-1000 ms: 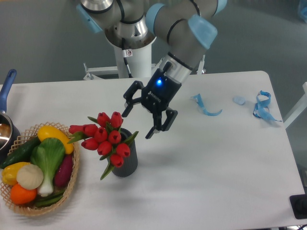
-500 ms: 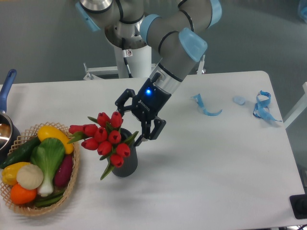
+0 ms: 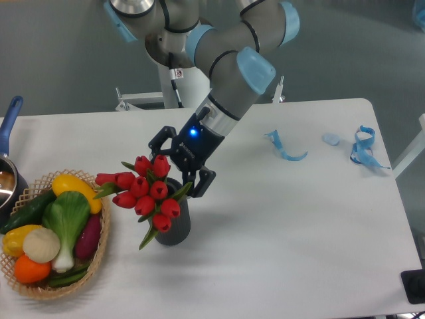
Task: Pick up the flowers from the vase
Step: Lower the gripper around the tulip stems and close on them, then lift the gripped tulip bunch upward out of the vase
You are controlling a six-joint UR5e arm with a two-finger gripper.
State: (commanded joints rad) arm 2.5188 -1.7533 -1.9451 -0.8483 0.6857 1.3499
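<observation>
- The flowers point(image 3: 147, 191) sit in the vase point(image 3: 174, 220) at about 8 o'clock from the middle of the tabletop point(image 3: 299, 226): a loose bunch of red tulip buds with green leaves, leaning toward 9 o'clock and spreading wider than the vase mouth.
- Judged by look, the bunch is light and soft. The buds would crush or splay under a pinch, and the leaves would slide — the stems bundled just above the vase rim look like the firmest place to take hold, though the heads hide most of them.
- The vase is small, dark and ribbed, standing upright. It looks light enough to tip or lift along if the stems bind in it, so a straight upward pull seems safest.
- The gripper point(image 3: 179, 169) hangs at the bunch's 2 o'clock side, right over the vase mouth. Its fingers point(image 3: 202, 183) are spread apart with nothing between them; whether one of them touches a bud I cannot tell.
- At 9 o'clock from the vase, near it, a wicker basket point(image 3: 40, 287) holds vegetables, and beyond it at the left edge shows a blue-handled pot point(image 3: 9, 123).
- Well apart at 2 o'clock lie blue ribbon scraps point(image 3: 362, 147).
- The tabletop is plain white and smooth — little grip for the vase base. The open side for a lift is toward 3 o'clock.
</observation>
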